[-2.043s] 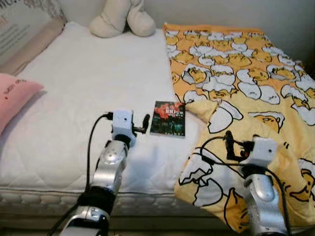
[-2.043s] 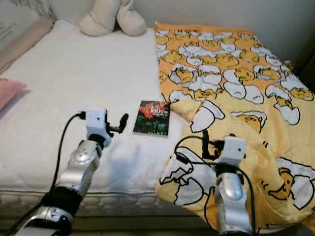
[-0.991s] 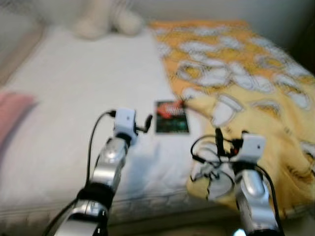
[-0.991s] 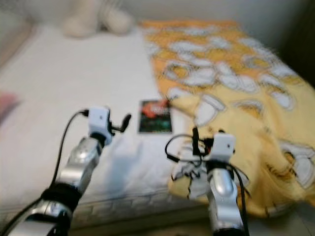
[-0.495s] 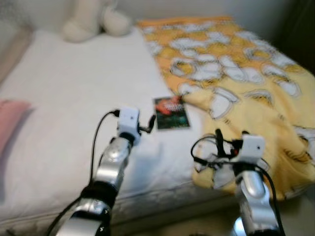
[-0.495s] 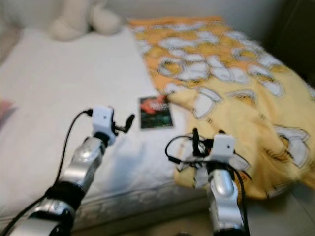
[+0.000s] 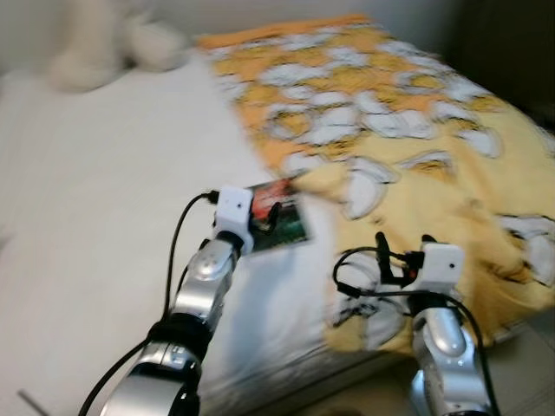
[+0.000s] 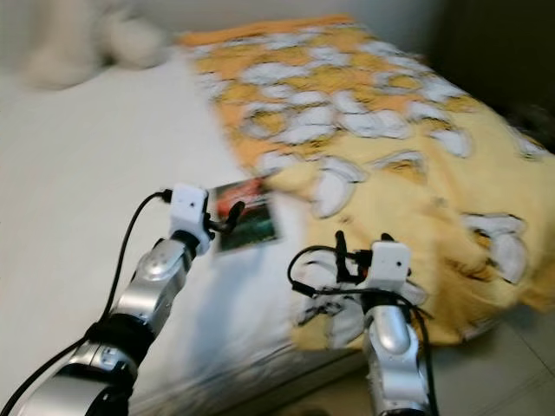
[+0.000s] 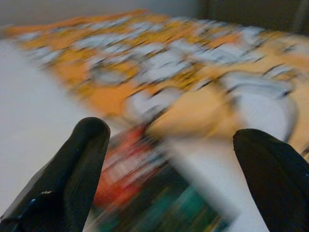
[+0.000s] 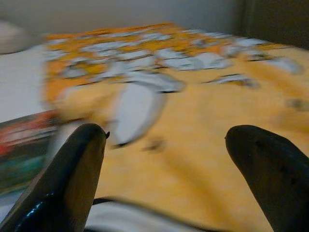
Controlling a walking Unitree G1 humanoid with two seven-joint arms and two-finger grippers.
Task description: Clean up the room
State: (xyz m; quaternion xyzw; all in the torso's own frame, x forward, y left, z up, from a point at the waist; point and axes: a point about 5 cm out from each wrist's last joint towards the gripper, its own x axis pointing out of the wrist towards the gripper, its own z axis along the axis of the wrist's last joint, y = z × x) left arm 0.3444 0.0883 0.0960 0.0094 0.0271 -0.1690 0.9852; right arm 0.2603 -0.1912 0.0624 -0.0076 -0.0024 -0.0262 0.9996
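A small book [image 7: 284,221] with a red and dark cover lies flat on the white mattress [image 7: 87,217], touching the edge of a yellow blanket [image 7: 408,147] printed with egg figures. My left gripper [image 7: 267,215] hovers at the book's near left edge, open, with the book [image 9: 145,193] between and beyond its fingers. My right gripper [image 7: 401,251] is open over the blanket's front corner, where the cloth hangs off the bed. The blanket [image 10: 193,111] spreads out ahead of that gripper [image 10: 169,137]. All views are blurred.
A cream plush toy [image 7: 95,48] sits at the head of the bed, far left. Dark furniture [image 7: 503,43] stands beyond the bed's right side. Bare floor [image 8: 512,364] shows at the lower right, past the mattress edge.
The whole picture has swung, so the camera has turned right; the pink pillow has left view. My left gripper now overlaps the book's edge instead of standing left of it.
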